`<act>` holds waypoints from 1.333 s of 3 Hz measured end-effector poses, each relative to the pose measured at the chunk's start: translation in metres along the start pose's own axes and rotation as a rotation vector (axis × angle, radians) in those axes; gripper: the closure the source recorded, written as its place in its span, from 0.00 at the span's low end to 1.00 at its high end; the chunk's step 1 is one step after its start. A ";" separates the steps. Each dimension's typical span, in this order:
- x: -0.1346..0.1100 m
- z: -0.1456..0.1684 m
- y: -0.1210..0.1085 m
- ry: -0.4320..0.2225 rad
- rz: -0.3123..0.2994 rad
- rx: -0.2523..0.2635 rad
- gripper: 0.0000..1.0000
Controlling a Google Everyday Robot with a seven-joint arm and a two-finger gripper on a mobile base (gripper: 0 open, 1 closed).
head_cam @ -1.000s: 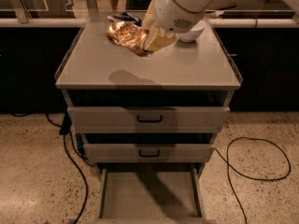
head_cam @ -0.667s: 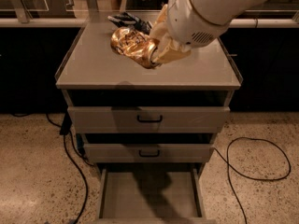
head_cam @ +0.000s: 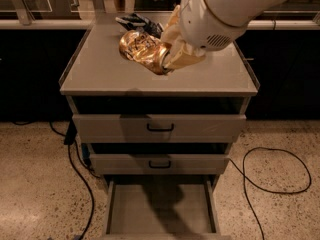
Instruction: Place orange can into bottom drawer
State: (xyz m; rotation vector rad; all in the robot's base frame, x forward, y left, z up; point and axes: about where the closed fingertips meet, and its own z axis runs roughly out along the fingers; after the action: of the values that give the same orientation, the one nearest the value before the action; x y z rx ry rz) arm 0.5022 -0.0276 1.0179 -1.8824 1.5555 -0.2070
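Orange can [head_cam: 142, 49]: dented, held in the air above the cabinet top [head_cam: 100, 71].
Gripper [head_cam: 169, 54]: tan fingers clamped on the can's right end.
Bottom drawer [head_cam: 125, 214]: pulled open at floor level, well below the can.
Snack bag [head_cam: 136, 22]: at the rear of the top, behind the can.
Upper drawer fronts [head_cam: 115, 129]: grey, black handles.

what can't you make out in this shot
All in the camera view:
- bottom drawer: front cut off by the picture's lower edge
- dark bag: partly hidden behind the orange can and white arm
- claw, gripping the can over the cabinet top: base hidden by the arm
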 end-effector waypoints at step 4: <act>0.109 0.081 0.146 -0.005 0.065 -0.140 1.00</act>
State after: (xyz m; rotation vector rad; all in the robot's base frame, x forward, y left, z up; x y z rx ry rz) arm 0.4562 -0.1042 0.8401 -1.9329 1.6630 -0.0661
